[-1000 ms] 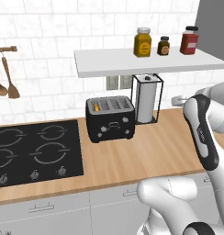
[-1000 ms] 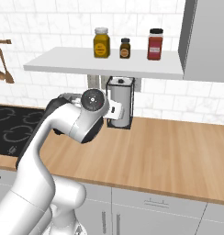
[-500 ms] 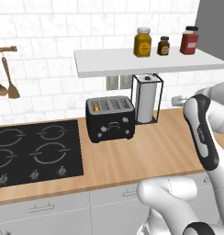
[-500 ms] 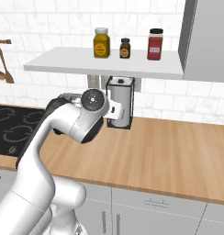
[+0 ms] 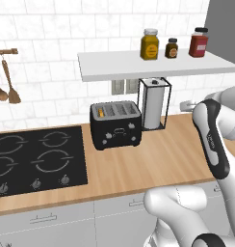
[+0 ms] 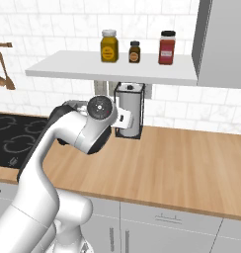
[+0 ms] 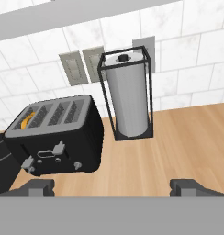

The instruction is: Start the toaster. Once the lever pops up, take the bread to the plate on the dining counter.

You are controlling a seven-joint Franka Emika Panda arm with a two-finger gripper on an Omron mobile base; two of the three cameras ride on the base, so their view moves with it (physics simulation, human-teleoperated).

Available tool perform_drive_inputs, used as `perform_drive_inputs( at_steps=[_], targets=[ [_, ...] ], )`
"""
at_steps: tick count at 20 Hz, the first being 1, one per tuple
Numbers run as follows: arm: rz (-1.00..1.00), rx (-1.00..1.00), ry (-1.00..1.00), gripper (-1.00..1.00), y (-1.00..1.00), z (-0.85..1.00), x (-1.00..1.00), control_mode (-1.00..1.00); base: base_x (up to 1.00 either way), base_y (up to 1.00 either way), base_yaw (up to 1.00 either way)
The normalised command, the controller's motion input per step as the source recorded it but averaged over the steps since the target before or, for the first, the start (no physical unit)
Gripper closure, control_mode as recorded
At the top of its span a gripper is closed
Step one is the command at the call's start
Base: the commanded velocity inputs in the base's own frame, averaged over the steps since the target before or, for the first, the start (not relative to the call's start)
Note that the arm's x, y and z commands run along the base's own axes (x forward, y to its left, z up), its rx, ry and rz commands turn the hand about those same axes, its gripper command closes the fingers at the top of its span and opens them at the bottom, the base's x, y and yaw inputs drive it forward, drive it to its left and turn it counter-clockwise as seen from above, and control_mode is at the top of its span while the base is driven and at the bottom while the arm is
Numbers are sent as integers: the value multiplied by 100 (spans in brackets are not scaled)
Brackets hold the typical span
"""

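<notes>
The hand [image 7: 112, 187] stood wide and held nothing, its two tips apart at the bottom of the hand view, well short of the toaster [image 5: 115, 124]. The toaster sat on the wooden worktop [image 5: 153, 164] between the black hob [image 5: 35, 159] and a paper-towel roll in a wire holder [image 5: 154, 103]. The bread [image 7: 28, 118] was down in the slot nearest the hob, with only an orange edge showing.

The likely trouble from here was the small lever [image 7: 56, 149] on the toaster's front: it sat among little knobs, so a slightly off approach could press a knob or the panel instead and leave the toaster unstarted. A push too far forward might also slide the toaster back toward the wall. The wire holder stood just beside the toaster, and a wide swing could knock it.

The worktop was light wood over grey cabinets, under white wall tiles. A white shelf [image 5: 138, 65] above carried three jars [image 5: 171, 44]. Wooden spoons [image 5: 6, 84] hung from a rail at the far left
</notes>
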Motion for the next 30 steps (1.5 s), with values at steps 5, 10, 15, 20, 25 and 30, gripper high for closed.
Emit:
perform_drive_inputs(
  at_steps=[5,10,15,20,25,30],
  targets=[
    [0,0,0,-100,0,0,0,-100,0,0,0],
    [0,0,0,-100,0,0,0,-100,0,0,0],
    [0,0,0,-100,0,0,0,-100,0,0,0],
    [0,0,0,-100,0,0,0,-100,0,0,0],
    [0,0,0,-100,0,0,0,-100,0,0,0],
    [0,0,0,-100,0,0,0,-100,0,0,0]
  ],
)
